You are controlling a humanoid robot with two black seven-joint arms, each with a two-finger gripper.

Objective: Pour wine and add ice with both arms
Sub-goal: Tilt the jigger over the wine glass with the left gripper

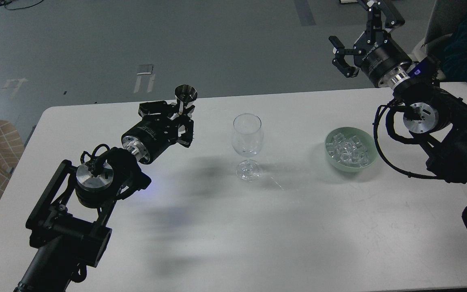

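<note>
Nothing poured yet: my left tool (181, 117) pinches a metal jigger (185, 95), wine glass (247, 142) empty mid-table (217, 227), ice (349, 150) all in green bowl (369, 162), right tool (357, 44) spread, raised.

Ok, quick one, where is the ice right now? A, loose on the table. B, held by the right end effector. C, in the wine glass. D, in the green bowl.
D: the ice sits piled in the green bowl to the right of the wine glass, which looks empty, and the right end effector is open above the table's far edge, holding nothing.
</note>
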